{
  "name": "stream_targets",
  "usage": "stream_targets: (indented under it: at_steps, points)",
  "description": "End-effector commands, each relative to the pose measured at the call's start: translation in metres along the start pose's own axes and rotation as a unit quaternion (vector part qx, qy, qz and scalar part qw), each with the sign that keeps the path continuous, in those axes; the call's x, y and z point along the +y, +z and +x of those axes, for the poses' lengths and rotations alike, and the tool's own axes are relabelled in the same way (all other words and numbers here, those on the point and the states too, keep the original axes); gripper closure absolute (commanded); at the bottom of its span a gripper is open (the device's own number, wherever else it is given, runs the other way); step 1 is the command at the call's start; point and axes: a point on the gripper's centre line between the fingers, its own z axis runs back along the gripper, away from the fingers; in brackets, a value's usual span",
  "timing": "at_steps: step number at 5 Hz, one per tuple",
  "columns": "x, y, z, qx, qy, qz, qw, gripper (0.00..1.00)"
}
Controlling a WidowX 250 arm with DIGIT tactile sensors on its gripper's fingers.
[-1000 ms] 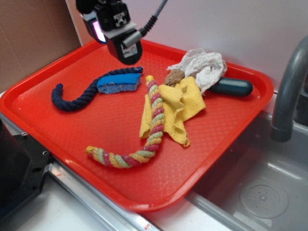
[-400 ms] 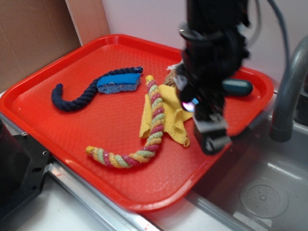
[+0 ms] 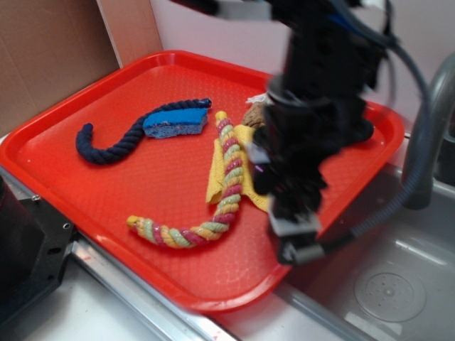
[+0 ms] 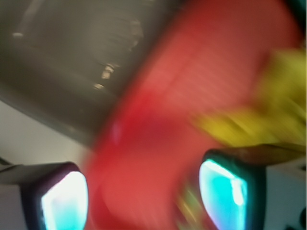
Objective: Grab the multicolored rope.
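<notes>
The multicolored rope lies in a curve on the red tray, from the middle down to the front left, partly across a yellow cloth. My gripper hangs blurred over the tray's front right edge, to the right of the rope and apart from it. In the wrist view the gripper is open, its two fingertips wide apart with only red tray between them. Faint striped colours by the right finger may be the rope. The yellow cloth smears across the right.
A navy rope and a blue sponge lie at the tray's back left. The arm hides the tray's back right corner. A grey faucet and the sink are on the right, cardboard at the back left.
The arm has swung from the tray's back left across to the right, then down and forward to the front right edge. Nothing on the tray has moved.
</notes>
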Motion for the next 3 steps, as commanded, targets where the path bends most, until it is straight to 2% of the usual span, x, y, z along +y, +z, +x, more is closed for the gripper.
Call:
stream_targets:
  at_steps: [1,2,3]
  points:
    - [0.007,-0.019,-0.029,-0.040,0.068,-0.049,0.996,0.00]
    - [-0.006,-0.047,-0.032,-0.018,0.054,-0.049,0.997,0.00]
    - [-0.013,-0.068,-0.035,-0.001,0.035,-0.068,0.997,0.00]
